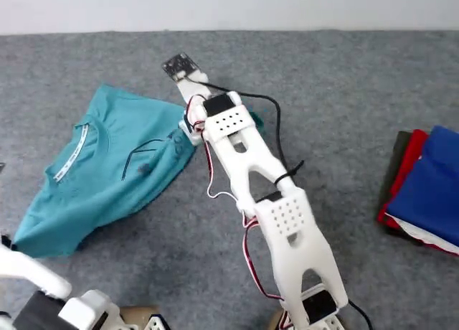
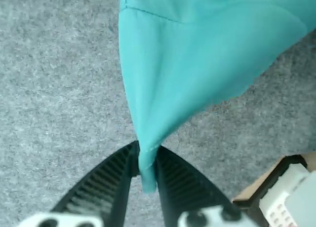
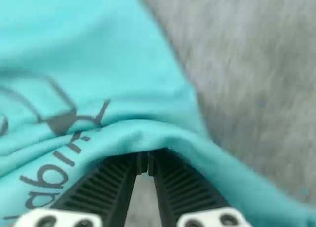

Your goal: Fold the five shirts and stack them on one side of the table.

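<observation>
A grey felt-like table cover (image 1: 344, 93) spreads across the high view, with a pale wall strip (image 1: 229, 7) along the top edge. At the right edge, well apart from everything else, lies a stack of folded shirts (image 1: 423, 190). It has a blue one on top, red and white edges under it, and a dark one at the bottom.

The white plastic right arm (image 1: 287, 215) runs from the bottom centre up to the middle of the frame. It trails a black cable (image 1: 276, 122) and red-and-white wires (image 1: 247, 251). Its wrist lies over the right edge of the teal cotton T-shirt (image 1: 107, 172) and hides the cloth beneath. A small dark circuit board (image 1: 179, 64) sticks out past the wrist at upper centre. Part of the white left arm (image 1: 43, 280) shows in the lower left corner.

The teal cotton T-shirt lies left of centre, unfolded and rumpled, slanting from upper centre down to the left edge. Its collar, with a white inner band, points to the upper left, and a dark print sits mid-chest.

In the left wrist view the left claw (image 2: 145, 155) has its black ribbed jaws nearly together. They pinch a narrow tip of the teal cloth, which fans out toward the upper right. A wood-and-white base part (image 2: 286, 187) sits at the lower right.

In the right wrist view the right claw (image 3: 143, 160) is closed on a raised fold of the same shirt, beside the dark lettering at the left.
</observation>
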`<state>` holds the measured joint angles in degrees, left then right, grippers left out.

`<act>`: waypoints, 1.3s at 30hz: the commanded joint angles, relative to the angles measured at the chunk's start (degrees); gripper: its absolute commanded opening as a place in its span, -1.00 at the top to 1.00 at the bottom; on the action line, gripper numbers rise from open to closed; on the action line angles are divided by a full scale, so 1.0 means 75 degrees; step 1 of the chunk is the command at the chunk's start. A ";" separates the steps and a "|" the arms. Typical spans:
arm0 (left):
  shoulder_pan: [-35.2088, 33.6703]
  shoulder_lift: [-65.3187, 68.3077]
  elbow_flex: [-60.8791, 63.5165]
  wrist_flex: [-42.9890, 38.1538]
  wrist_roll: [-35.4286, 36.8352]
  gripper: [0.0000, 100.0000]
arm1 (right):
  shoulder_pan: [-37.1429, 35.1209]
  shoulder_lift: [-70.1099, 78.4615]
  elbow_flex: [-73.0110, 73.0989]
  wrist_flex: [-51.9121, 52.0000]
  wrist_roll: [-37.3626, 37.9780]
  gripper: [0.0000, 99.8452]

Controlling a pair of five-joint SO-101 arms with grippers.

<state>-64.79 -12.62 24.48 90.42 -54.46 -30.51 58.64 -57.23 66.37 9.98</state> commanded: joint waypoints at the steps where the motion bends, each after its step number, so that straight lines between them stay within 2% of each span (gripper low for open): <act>1: 0.0012 -0.0059 -0.0029 -0.0117 0.0059 0.97 | -0.0264 0.0733 -0.2415 0.0018 -0.0012 0.98; 6: 0.0012 -0.0035 -0.0029 -0.0117 0.0105 0.97 | -0.0791 0.1916 -0.4079 0.0053 -0.0012 0.98; 12: -0.0012 -0.0035 -0.0018 -0.0105 0.0105 0.97 | -0.1272 0.2608 -0.4935 -0.0029 -0.0059 0.98; 16: -0.0035 -0.0035 -0.0018 -0.0117 0.0105 0.97 | -0.1248 0.2503 -0.5240 0.0123 -0.0070 0.98; 24: 0.0012 -0.0035 0.0088 -0.0129 0.0105 0.97 | -0.1073 0.1717 -0.5228 0.2292 -0.0082 0.97; 26: 0.0023 -0.0035 0.0217 -0.0129 0.0105 0.97 | -0.1073 0.1682 -0.5193 0.2854 -0.0188 0.89; 33: 0.0023 -0.0059 0.0358 -0.0188 0.0105 0.97 | -0.1073 0.1647 -0.5181 0.4003 -0.1747 0.43; 39: 0.0023 -0.0082 0.0358 -0.0234 0.0105 0.97 | -0.1096 0.1999 -0.5158 0.3686 -0.2040 0.41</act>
<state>-64.79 -12.62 27.38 89.36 -53.76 -39.12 75.60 -93.89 95.38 -4.26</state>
